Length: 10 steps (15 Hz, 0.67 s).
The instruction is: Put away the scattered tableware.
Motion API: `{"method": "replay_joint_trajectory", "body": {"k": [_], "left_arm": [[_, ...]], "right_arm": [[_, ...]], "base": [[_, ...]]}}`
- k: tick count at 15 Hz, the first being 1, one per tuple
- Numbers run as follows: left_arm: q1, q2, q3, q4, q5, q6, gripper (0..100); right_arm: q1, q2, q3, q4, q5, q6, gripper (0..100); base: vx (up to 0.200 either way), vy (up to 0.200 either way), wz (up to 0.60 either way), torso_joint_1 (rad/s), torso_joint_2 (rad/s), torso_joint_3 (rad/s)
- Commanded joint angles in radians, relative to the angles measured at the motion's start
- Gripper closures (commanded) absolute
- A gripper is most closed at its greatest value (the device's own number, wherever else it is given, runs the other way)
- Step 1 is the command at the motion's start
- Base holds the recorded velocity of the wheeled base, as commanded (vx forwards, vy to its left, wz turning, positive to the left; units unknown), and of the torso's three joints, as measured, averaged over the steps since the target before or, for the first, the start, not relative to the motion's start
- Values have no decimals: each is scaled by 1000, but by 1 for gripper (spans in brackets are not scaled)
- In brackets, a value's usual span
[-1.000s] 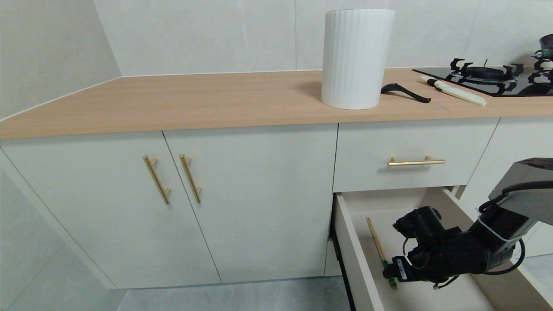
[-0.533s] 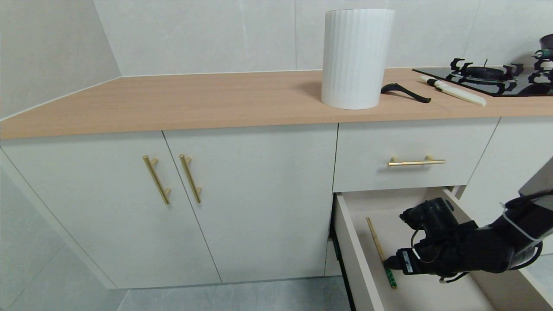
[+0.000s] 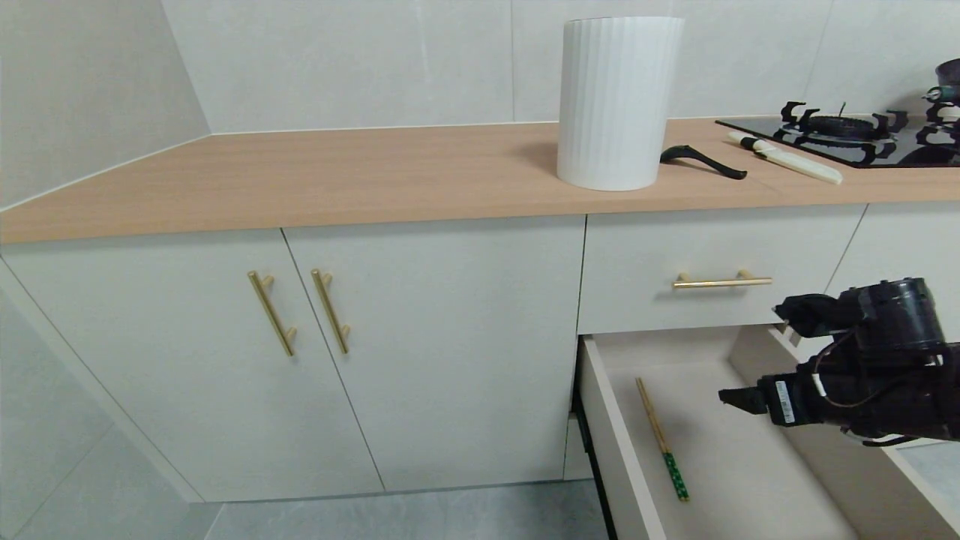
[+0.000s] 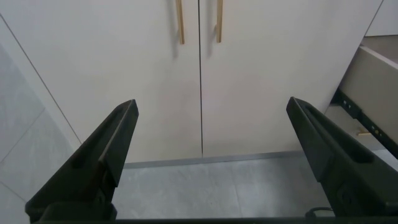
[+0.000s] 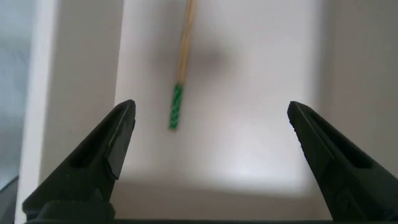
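Observation:
A pair of wooden chopsticks with green ends (image 3: 661,448) lies on the floor of the open lower drawer (image 3: 609,420), near its left wall. They show too in the right wrist view as chopsticks (image 5: 180,81). My right gripper (image 3: 739,400) hangs above the drawer's right half, open and holding nothing, its fingers (image 5: 99,163) spread wide. On the counter lie a black utensil (image 3: 701,160) and a white-sheathed knife (image 3: 787,157). My left gripper (image 4: 208,162) is open and faces the cabinet doors (image 4: 200,74) low near the floor.
A tall white ribbed container (image 3: 616,101) stands on the wooden counter (image 3: 337,176). A gas stove (image 3: 847,133) sits at the far right. The upper drawer with its gold handle (image 3: 721,281) is closed, right above the open one.
My right gripper has let go of the chopsticks, risen out of the drawer and drawn back to the right. The chopsticks now lie free on the drawer floor.

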Motion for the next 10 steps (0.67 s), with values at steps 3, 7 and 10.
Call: {"method": "replay_joint_trajectory", "body": {"k": [3,7,10], "left_arm": [[0,0,0,-1,0,0,0],[0,0,0,-1,0,0,0],[0,0,0,0,0,0,0]], "right_arm": [[-18,-122,-71,13,25,-73,0],[-26,-124,-306,128,33,-92,0],[-29,-121,-431,195,38,-99,0]], "base": [[0,0,0,17,-188,-251],[0,0,0,44,-295,-214],[0,0,0,4,-30,-15]]}}
